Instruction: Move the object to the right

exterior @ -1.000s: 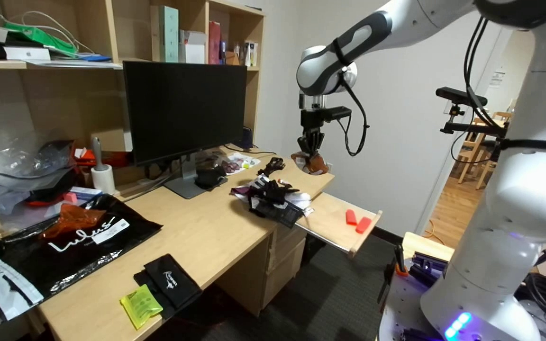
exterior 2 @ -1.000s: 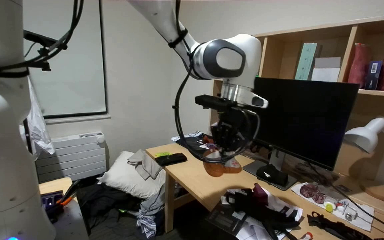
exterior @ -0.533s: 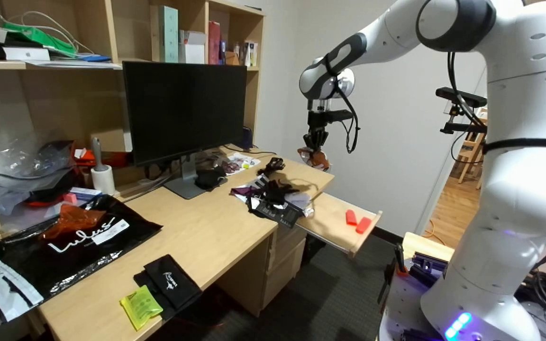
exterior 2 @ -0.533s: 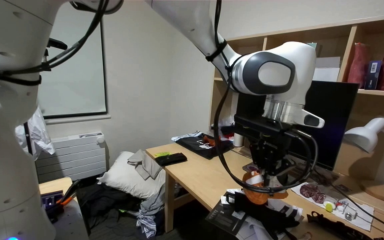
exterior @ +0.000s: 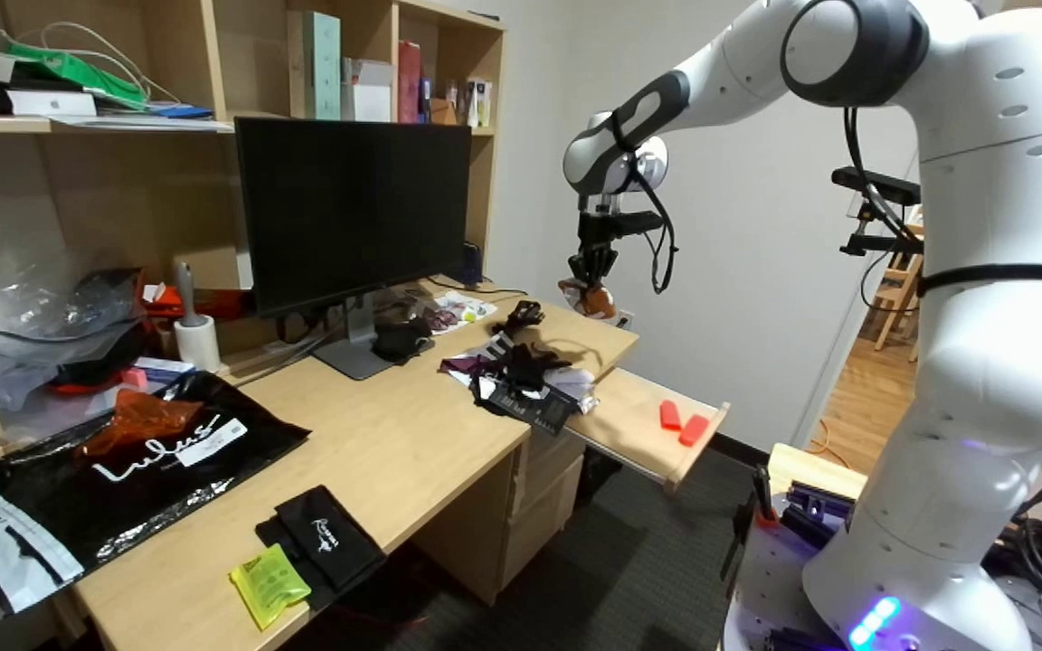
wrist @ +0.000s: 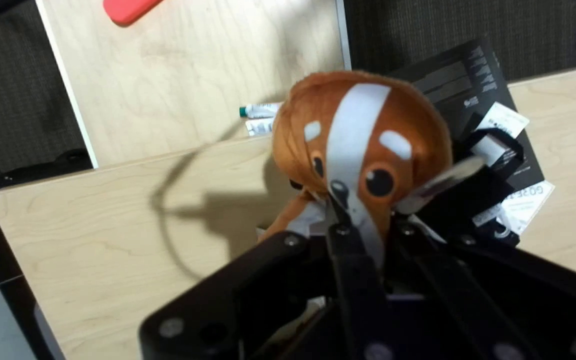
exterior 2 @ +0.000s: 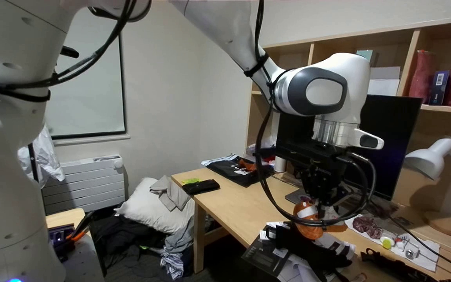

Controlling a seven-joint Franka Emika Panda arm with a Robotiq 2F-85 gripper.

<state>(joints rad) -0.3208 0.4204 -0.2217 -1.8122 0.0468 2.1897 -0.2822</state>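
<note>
The object is a small plush toy, reddish-brown with white patches and dark printed eyes. It shows in both exterior views (exterior: 597, 301) (exterior 2: 307, 225) and fills the middle of the wrist view (wrist: 418, 125). My gripper (exterior: 591, 273) is shut on it and holds it in the air over the far end of the desk (exterior: 376, 434). In the wrist view the fingers (wrist: 368, 220) pinch the toy below its face, and its shadow falls on the desk. The fingertips are partly hidden by the toy. In an exterior view the gripper (exterior 2: 321, 201) is partly behind a looping cable.
A pile of black straps, papers and a dark box (exterior: 530, 402) lies below the toy. An open drawer (exterior: 620, 402) holds red pieces (exterior: 693, 429). The monitor (exterior: 354, 208) and a white lamp (exterior 2: 431, 160) stand along the back; a paper with small items (exterior 2: 397, 241) lies near them.
Over the second, the arm has carried the toy along the desk, to the right in an exterior view. In the last half second it shifted only slightly.
</note>
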